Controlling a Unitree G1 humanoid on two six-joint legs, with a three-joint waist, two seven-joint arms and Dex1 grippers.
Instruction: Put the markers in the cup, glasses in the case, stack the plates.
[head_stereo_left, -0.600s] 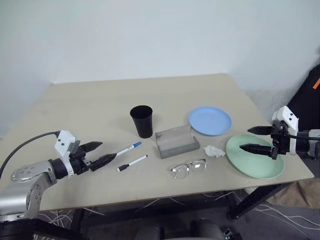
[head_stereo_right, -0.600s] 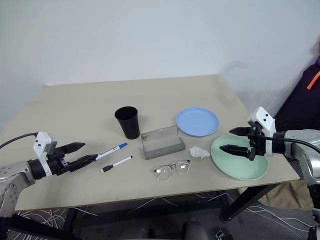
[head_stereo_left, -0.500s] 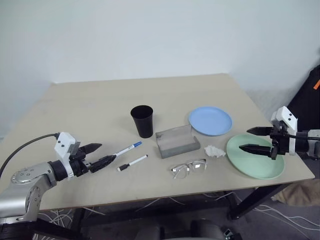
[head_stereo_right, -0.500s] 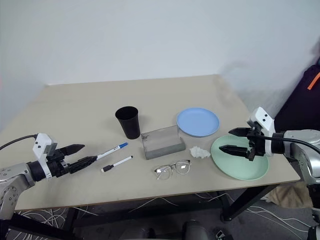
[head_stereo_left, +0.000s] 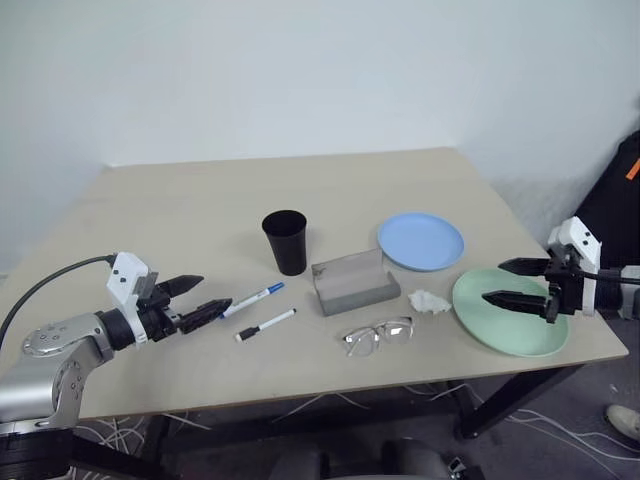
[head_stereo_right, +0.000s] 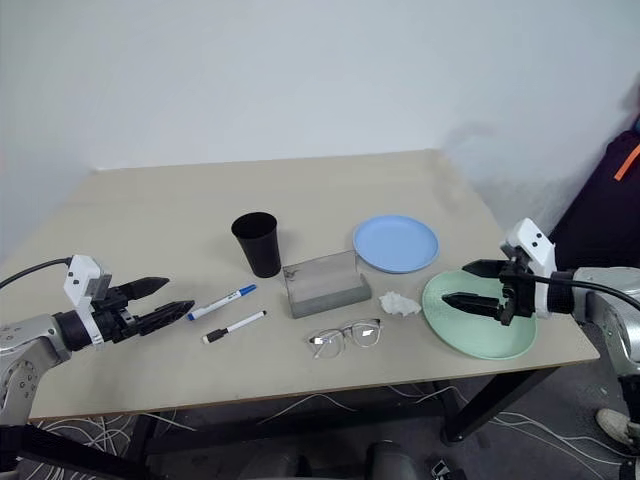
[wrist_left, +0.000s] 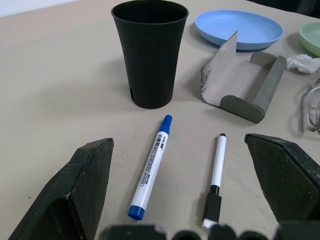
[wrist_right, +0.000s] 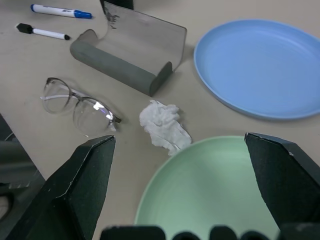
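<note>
Left arm reaches in low over the near left part of the bench (head_stereo_left: 180, 200), its forearm bent inward toward the cup (head_stereo_left: 285, 241). Left claw (head_stereo_left: 192, 301) tilts slightly downward, fingers apart, holding nothing; its tips stop just short of the blue-capped marker (head_stereo_left: 251, 298).

Right arm comes in from the far right side, well apart from the cup. Right claw (head_stereo_left: 512, 282) points inward and down, fingers spread wide and empty, hovering over the green plate (head_stereo_left: 510, 312).

Both markers lie flat on the bench near the cup, toward the near edge and on the cup's left-arm side. They are roughly parallel, long axes slanting from the left claw up toward the cup. The blue-capped one is closer to the cup, cap end toward the cup in the left wrist view. The black-capped marker (head_stereo_left: 265, 326) lies just beside it, farther from the cup.

Cup stands upright, mouth up; I cannot see anything in it.

Case (head_stereo_left: 354, 281) sits just to the right of the cup, lid open and raised, nothing inside. Glasses (head_stereo_left: 378, 335) lie beyond the case from the cup, toward the near edge, lenses facing forward, not in the case.

Blue plate (head_stereo_left: 420, 241) lies to the right of the cup, past the case, bare. Green plate lies farther right still, not stacked, bare. A crumpled tissue (head_stereo_left: 428, 301) lies between the case and the green plate.
</note>
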